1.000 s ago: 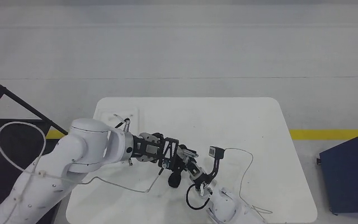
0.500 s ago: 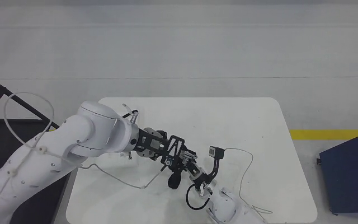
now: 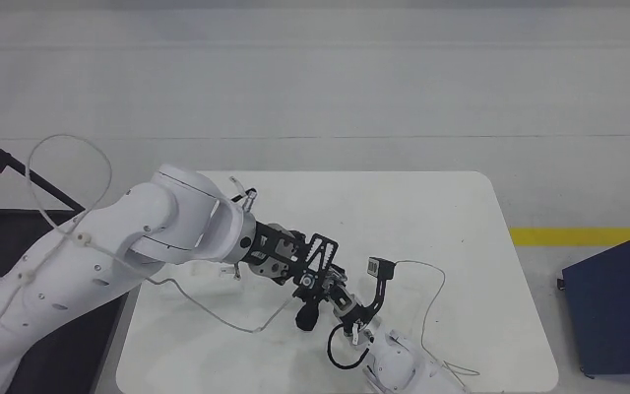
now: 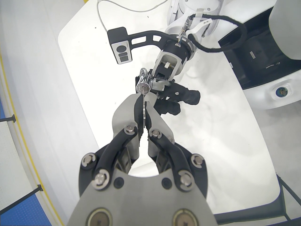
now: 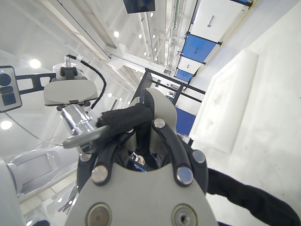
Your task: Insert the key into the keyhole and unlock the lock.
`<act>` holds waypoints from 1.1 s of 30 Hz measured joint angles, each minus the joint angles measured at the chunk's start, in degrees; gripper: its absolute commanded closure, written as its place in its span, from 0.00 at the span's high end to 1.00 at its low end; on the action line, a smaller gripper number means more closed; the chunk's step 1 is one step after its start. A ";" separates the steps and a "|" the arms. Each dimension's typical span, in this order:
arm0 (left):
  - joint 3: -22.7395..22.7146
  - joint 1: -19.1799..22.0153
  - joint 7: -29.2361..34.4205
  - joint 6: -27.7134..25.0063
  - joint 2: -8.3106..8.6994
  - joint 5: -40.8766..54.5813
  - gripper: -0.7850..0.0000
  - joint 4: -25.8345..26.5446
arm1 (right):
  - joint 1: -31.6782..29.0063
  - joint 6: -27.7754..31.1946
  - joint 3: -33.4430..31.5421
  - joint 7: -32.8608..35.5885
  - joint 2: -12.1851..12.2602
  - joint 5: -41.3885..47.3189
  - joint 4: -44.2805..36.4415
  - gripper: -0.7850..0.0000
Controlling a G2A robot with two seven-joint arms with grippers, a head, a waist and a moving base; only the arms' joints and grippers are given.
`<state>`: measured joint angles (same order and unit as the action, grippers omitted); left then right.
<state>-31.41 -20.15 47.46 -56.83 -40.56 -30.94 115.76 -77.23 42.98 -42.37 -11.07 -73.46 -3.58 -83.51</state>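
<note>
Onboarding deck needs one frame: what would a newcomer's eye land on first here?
Two grippers tip to tip above the white table: the left gripper, fingers shut on a thin metal key, points it at the keyhole of a chrome lock cylinder. The right gripper grips that lock at its black fabric-sleeved cable.

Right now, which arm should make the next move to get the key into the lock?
Left. The left gripper is shut on the key, its blade pointing at the keyhole of the lock just ahead. The right gripper is clamped on the lock, so it should likely just hold steady.
</note>
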 measured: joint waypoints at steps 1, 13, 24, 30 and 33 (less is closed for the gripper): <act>0.38 0.38 0.00 0.00 -0.18 0.34 0.00 -0.14 | 0.00 0.00 0.00 0.00 0.00 0.00 0.00 0.00; 11.67 10.83 -1.02 -1.03 -2.94 4.54 0.00 -2.93 | 0.00 0.01 0.00 0.00 0.00 0.00 0.00 0.00; 21.73 19.83 -1.16 -1.18 -6.29 13.24 0.00 -8.02 | 0.01 0.01 0.00 0.00 0.00 0.00 -0.01 0.00; 21.66 20.15 -1.17 -1.18 -7.49 14.21 0.00 -10.03 | 0.00 0.00 0.00 0.00 0.00 0.00 0.00 0.00; 21.66 19.79 -1.17 -1.18 -7.72 13.50 0.00 -10.68 | 0.00 0.00 0.00 0.00 0.00 0.00 0.00 0.00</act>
<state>-9.74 -0.36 46.29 -58.00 -48.28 -17.44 105.08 -77.23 42.98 -42.37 -11.07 -73.46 -3.58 -83.51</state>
